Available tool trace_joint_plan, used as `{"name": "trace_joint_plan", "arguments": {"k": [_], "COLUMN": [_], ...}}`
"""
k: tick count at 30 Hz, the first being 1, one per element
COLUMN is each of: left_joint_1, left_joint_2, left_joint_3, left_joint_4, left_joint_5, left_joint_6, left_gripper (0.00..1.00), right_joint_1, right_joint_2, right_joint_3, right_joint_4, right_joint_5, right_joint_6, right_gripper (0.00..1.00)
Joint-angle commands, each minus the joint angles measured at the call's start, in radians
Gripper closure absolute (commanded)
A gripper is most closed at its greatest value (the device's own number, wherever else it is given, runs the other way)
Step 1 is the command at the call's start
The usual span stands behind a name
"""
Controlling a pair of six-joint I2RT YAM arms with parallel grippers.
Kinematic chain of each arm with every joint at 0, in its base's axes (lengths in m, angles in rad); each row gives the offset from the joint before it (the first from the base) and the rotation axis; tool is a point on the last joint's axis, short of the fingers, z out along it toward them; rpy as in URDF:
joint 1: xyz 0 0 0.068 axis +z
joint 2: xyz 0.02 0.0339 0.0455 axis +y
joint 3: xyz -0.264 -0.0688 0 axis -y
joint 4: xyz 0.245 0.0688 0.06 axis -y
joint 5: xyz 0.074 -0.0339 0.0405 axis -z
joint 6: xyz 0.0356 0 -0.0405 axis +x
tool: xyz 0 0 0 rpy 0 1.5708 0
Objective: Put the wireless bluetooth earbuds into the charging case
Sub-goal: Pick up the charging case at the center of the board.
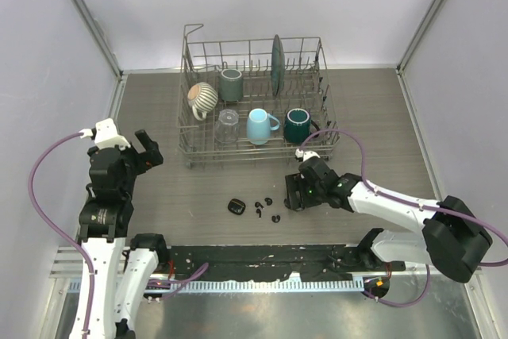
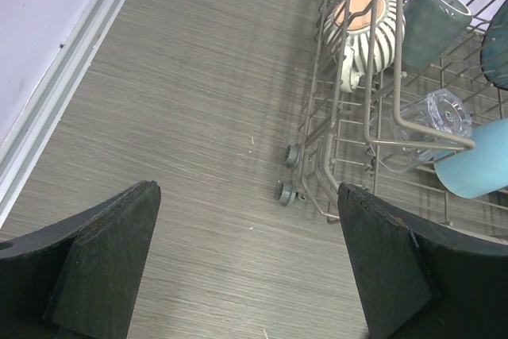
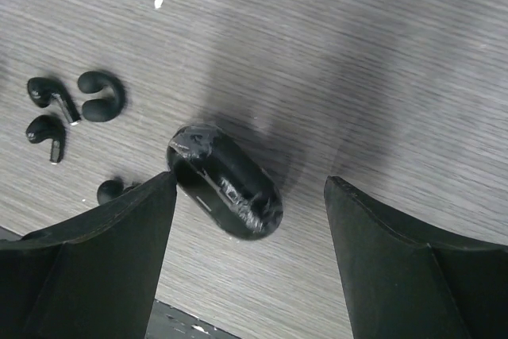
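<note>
the left gripper [image 2: 246, 228] hangs spread wide over bare table [image 2: 198, 101] beside the rack [image 1: 238, 163], out of the job. the earbuds [image 3: 49, 97] lie loose on the table, left of the right gripper [image 3: 250, 182]. it's down low with jaws apart around a case [image 3: 226, 184], one jaw at its edge and the other well clear. i'd centre the case between them, then close slowly across its narrow side, since the glossy shell looks slippery. mind the earbud just beside the near jaw.

count: two cases, the second case [image 1: 236, 206] further left; four small black pieces, two hook-shaped; in the rack four mugs [image 1: 260, 126], one glass [image 1: 227, 126], one plate [image 1: 277, 65].
</note>
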Motion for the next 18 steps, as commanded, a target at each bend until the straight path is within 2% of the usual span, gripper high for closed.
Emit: {"name": "trace_joint_plan", "arguments": {"k": [1,9,18], "left_joint_1": [0.002,0.002,0.002], "left_joint_2": [0.007,0.004,0.013], "left_joint_3": [-0.001,-0.004,-0.003], "left_joint_4": [0.011,0.005,0.003], "left_joint_5": [-0.001,-0.001,-0.001], "left_joint_6": [0.027,0.024,0.022], "left_gripper": [0.0,0.0,0.0], "right_joint_1": [0.009,0.041,0.069], "right_joint_2": [-0.029,-0.035,-0.138], "right_joint_3": [-0.039,-0.064,-0.073], "right_joint_4": [0.128,0.133,0.092], "right_joint_5": [-0.056,-0.058,0.02], "right_joint_6": [0.033,0.023,0.016], "right_gripper": [0.19,0.22,0.21]}}
